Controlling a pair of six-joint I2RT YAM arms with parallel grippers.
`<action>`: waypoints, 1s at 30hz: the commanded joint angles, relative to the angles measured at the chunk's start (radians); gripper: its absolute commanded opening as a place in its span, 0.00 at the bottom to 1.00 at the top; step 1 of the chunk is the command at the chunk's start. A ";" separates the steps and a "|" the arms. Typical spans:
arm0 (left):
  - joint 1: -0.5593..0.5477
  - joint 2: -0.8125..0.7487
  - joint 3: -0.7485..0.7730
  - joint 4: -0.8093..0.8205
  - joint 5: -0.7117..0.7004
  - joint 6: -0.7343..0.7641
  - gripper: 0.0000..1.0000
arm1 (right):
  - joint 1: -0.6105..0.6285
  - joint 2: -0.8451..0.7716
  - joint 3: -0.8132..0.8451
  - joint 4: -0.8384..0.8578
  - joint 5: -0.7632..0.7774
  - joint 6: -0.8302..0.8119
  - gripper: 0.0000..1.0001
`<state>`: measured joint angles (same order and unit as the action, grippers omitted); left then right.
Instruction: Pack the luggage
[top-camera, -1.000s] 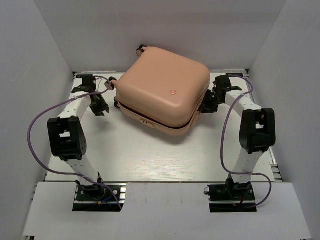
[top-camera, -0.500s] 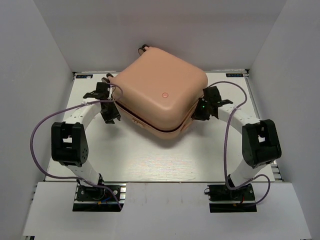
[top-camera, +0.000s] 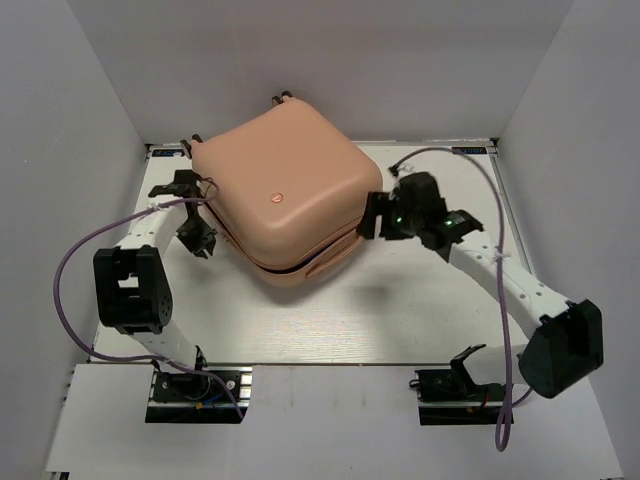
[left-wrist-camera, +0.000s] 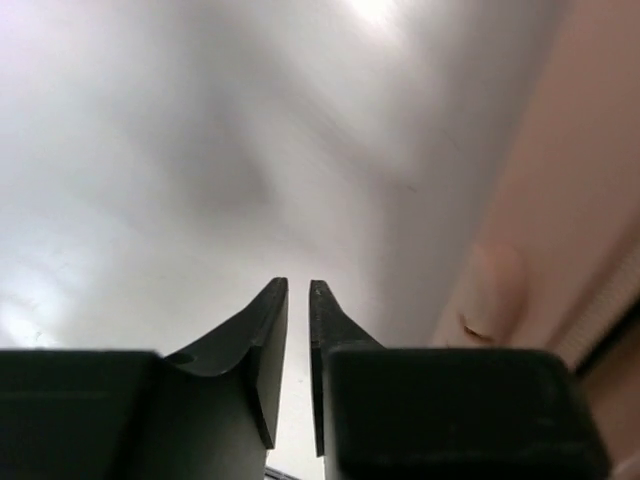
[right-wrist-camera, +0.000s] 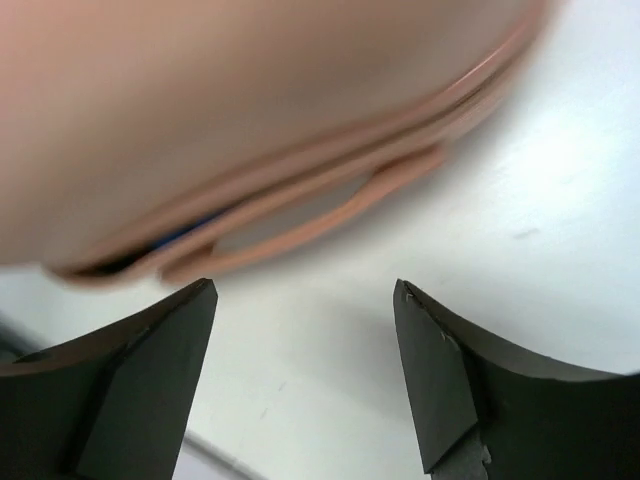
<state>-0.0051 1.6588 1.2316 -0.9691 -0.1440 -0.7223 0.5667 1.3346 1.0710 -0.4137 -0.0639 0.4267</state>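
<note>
Closed suitcase (top-camera: 283, 205) sits mid-frame between my arms. My right gripper (right-wrist-camera: 305, 290) gapes, empty, at its seam. My left gripper (left-wrist-camera: 298, 288) is nearly closed, empty.

1. Luggage (top-camera: 285, 215): plain peach-pink shell, orange dot (top-camera: 271, 198) on top, dark seam.
2. Table (top-camera: 400, 310): plain white.
3. Left arm (top-camera: 150, 217), right arm (top-camera: 500, 275): white links, black joints.
4. Cables (top-camera: 57, 285): purple.
5. Walls (top-camera: 300, 60): light grey.
</note>
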 joint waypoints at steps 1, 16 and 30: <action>0.060 0.034 0.100 -0.091 -0.077 -0.052 0.25 | -0.099 -0.035 0.088 -0.040 0.202 -0.115 0.78; 0.074 0.604 0.782 -0.263 -0.068 -0.055 0.04 | -0.363 0.642 0.583 0.085 -0.179 -0.367 0.78; -0.232 0.785 0.994 0.086 0.251 0.352 0.01 | -0.258 0.521 0.341 0.164 -0.659 -0.545 0.73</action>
<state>0.0414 2.4069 2.2044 -1.0573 -0.1780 -0.4732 0.1787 2.0296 1.5482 -0.2386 -0.4576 -0.0628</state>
